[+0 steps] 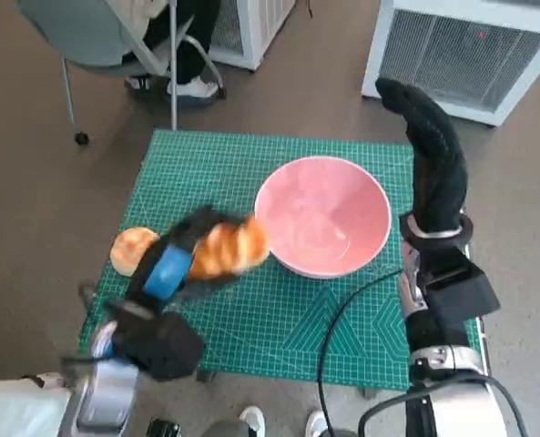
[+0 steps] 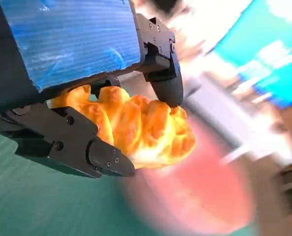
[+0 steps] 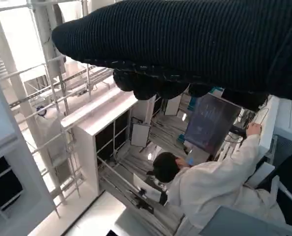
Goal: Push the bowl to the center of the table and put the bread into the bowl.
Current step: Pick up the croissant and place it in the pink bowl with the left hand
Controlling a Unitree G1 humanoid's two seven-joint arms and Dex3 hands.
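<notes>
A pink bowl (image 1: 329, 223) stands empty on the green cutting mat (image 1: 224, 164), right of the middle. My left hand (image 1: 169, 264) grips a golden braided bread (image 1: 231, 246) and holds it in the air just beside the bowl's left rim. In the left wrist view the bread (image 2: 146, 128) sits between the black fingers (image 2: 86, 147) of the left hand (image 2: 72, 54), with the bowl (image 2: 200, 196) a pink blur beyond it. My gloved right hand (image 1: 431, 150) stands raised at the mat's right edge, beside the bowl, holding nothing. The glove (image 3: 185, 44) fills the right wrist view's top.
A second round bun (image 1: 131, 248) lies on the mat's left edge, behind my left hand. A chair (image 1: 96, 36) and a person's legs (image 1: 192, 55) are past the far side of the table. White units (image 1: 470, 45) stand at the far right. A person in white (image 3: 214, 182) shows in the right wrist view.
</notes>
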